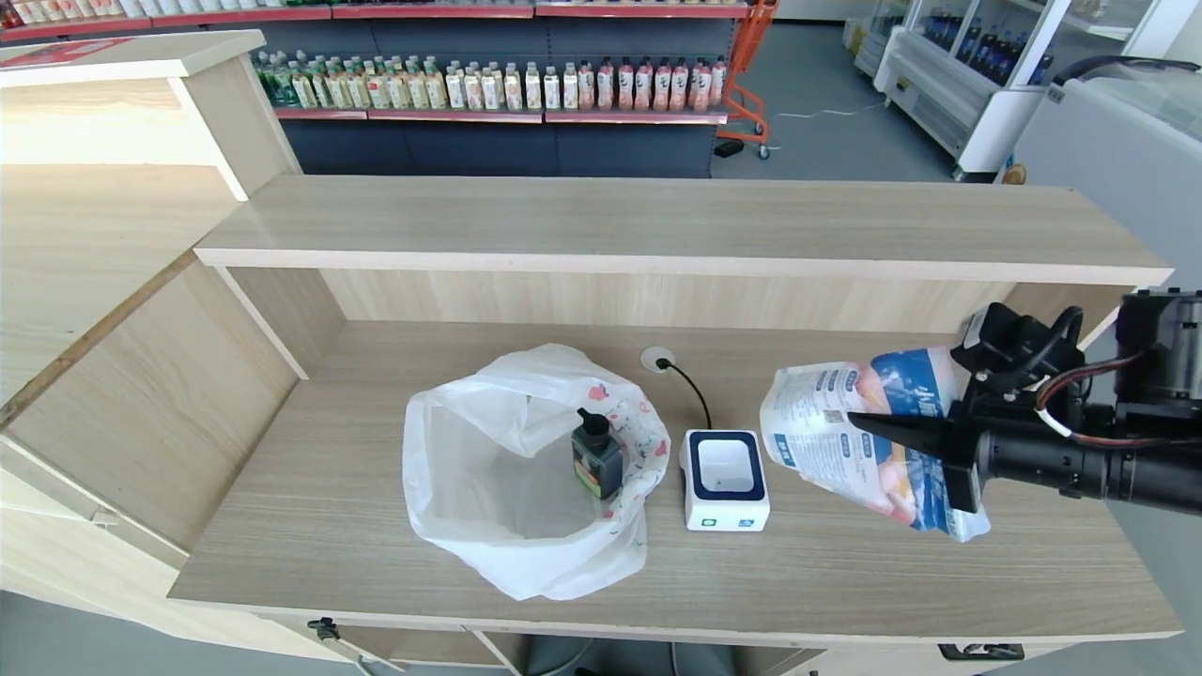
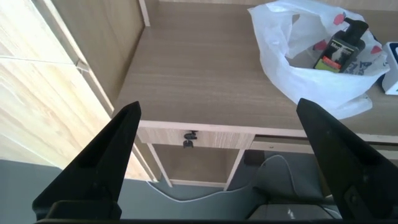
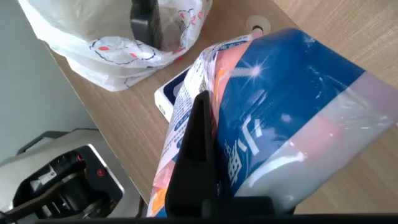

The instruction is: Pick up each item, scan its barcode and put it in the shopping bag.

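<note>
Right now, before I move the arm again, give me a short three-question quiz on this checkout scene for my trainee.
1. True or false: the packet gripped by the right end effector already lies inside the shopping bag.
2. What stands in the shopping bag? A) a dark pump bottle B) a tin can C) a carton
3. Is the left end effector open or shut?

Key
1. False: the packet is held outside the bag, on the far side of the scanner from it.
2. A
3. Open
</note>
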`<state>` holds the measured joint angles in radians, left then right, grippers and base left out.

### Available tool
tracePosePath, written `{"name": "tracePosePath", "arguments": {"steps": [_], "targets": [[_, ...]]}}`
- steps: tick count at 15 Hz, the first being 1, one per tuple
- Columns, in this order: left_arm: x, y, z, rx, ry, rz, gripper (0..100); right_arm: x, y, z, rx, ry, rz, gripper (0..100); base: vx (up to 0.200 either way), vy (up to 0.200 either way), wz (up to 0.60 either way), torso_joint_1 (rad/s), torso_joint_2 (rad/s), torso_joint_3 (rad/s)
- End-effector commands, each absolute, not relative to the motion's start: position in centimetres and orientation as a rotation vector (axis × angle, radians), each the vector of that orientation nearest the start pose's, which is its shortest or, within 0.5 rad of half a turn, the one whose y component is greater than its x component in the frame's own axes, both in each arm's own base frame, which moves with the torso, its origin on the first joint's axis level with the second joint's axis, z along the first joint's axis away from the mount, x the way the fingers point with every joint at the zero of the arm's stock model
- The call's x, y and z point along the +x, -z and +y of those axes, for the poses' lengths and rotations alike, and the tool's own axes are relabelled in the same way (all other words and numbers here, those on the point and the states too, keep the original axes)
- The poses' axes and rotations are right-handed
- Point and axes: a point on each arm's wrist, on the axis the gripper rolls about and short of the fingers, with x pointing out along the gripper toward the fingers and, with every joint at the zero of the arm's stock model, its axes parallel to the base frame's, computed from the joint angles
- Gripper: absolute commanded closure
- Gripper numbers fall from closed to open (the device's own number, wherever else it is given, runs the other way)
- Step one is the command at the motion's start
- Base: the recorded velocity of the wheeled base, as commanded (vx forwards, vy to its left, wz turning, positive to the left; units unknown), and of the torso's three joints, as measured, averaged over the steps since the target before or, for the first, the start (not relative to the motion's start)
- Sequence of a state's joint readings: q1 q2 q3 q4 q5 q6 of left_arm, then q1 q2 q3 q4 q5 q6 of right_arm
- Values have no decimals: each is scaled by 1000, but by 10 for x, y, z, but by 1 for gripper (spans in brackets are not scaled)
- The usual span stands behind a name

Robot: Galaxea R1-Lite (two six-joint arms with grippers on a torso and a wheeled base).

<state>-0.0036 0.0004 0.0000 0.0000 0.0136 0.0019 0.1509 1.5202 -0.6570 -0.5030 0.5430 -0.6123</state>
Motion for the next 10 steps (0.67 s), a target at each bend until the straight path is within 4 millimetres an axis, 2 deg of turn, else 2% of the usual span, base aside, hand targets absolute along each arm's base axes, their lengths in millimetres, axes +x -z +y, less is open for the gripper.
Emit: {"name": "tracePosePath", "arguments": {"steps": [1, 4, 7, 10], "targets": [[-23, -75, 0, 2, -11, 0, 0, 266, -162, 50, -540, -788, 189, 100, 0, 0, 0, 0, 0, 0], [-23, -75, 0, 2, -11, 0, 0, 281, -145, 53, -579, -828, 218, 100, 0, 0, 0, 0, 0, 0], [-23, -75, 0, 2, -11, 0, 0, 293, -135, 57, -570, -935, 175, 100, 0, 0, 0, 0, 0, 0], [-23, -75, 0, 2, -11, 0, 0, 320, -131, 58, -599, -962, 79, 100, 0, 0, 0, 0, 0, 0]]}}
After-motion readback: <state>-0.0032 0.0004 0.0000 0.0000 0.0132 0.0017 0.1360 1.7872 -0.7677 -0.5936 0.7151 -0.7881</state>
